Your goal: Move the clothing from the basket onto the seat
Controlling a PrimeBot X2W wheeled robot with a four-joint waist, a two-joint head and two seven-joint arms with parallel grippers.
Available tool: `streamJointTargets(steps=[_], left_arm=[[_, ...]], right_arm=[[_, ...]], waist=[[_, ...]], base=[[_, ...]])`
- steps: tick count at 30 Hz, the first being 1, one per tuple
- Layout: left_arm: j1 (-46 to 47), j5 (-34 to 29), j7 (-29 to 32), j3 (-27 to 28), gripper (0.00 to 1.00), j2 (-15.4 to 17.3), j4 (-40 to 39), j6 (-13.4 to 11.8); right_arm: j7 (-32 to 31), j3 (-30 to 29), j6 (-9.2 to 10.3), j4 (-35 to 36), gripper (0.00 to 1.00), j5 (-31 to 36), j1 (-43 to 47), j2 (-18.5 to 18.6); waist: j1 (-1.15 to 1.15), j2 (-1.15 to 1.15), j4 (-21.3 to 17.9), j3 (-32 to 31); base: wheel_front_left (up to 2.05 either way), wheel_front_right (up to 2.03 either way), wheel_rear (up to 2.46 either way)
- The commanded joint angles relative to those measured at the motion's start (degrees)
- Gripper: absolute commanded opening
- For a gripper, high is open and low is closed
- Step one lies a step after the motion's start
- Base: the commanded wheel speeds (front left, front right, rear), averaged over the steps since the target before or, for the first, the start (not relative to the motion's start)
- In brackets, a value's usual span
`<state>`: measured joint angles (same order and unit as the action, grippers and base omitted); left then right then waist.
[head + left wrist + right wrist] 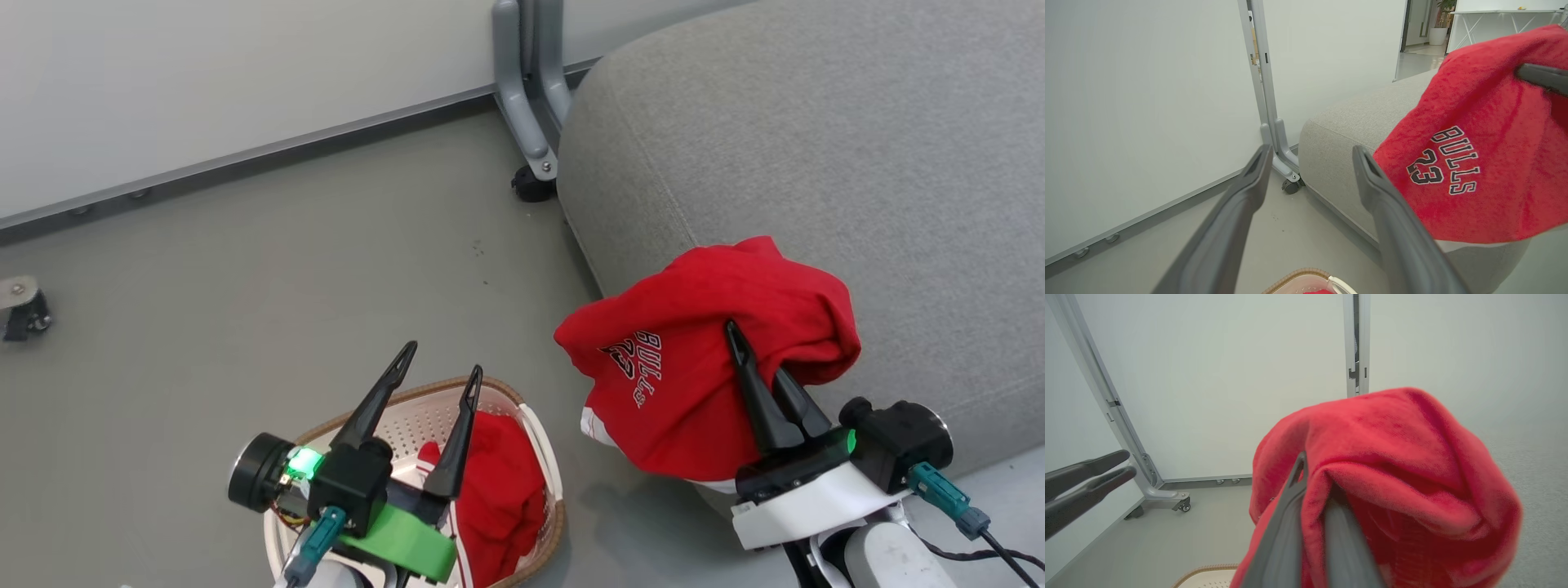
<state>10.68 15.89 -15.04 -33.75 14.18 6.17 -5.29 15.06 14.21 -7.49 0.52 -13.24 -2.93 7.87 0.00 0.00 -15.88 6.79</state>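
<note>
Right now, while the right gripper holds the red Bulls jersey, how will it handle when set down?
Probably floppy: the jersey drapes in folds over the shut right gripper. Likely light, hanging from one pinch. It should slump on the woven seat, not slide.

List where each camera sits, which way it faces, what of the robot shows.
Head view: on the head, looking down at floor, basket and seat; shows the open left gripper and the right gripper shut on the lettered garment.
Left wrist view: on the left wrist, facing seat and white partition along its spread fingers.
Right wrist view: on the right wrist, facing the partition past its closed fingers, draped in the lettered garment.
Shared: both wrist views show that garment and the other arm's fingers.
</note>
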Motion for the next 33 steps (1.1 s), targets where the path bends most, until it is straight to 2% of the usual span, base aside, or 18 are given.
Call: streamJointTargets(steps=[1, 9, 15, 20, 25, 33], left_arm=[[-1.6, -1.1, -0.2, 0.7, 1.0, 0.8, -0.9, 0.5], [-4.8, -3.9, -0.1, 3.2, 1.0, 1.0, -2.1, 2.7], [-3.5, -5.0, -0.1, 4.1, 1.0, 0.1, -2.5, 4.3], [-1.9, -6.4, -0.1, 4.4, 1.0, 0.2, -3.3, 5.7], [1.5, -8.3, -0.1, 3.7, 1.0, 1.1, -3.6, 7.4], [7.1, -10.8, 0.2, 3.3, 1.0, 3.6, -6.1, 9.3]], right_arm=[[0.2, -0.5, -0.01, 0.8, 0.0, 0.6, 0.7, -0.3], [0.2, -2.5, -0.01, 3.8, 0.0, 0.3, 2.7, -1.5], [0.2, -4.1, -0.01, 5.0, 0.0, 1.0, 1.4, -1.4], [0.2, -6.6, -0.01, 5.7, 0.0, 0.9, -2.0, -1.9], [0.2, -13.4, -0.01, 7.0, 0.0, -0.9, -9.0, -2.7], [0.2, -24.2, -0.01, 4.9, 0.0, -3.7, -25.0, 1.0]], waist=[[0.0, 0.0, -3.5, 1.8], [0.0, 0.0, -7.4, 3.4], [0.0, 0.0, -8.0, 5.2], [0.0, 0.0, -6.6, 9.2], [0.0, 0.0, -3.3, 16.0], [0.0, 0.0, 0.9, 27.8]], base=[[0.0, 0.0, 0.0], [0.0, 0.0, 0.0], [0.0, 0.0, 0.0], [0.0, 0.0, 0.0], [0.0, 0.0, 0.0], [0.0, 0.0, 0.0]])
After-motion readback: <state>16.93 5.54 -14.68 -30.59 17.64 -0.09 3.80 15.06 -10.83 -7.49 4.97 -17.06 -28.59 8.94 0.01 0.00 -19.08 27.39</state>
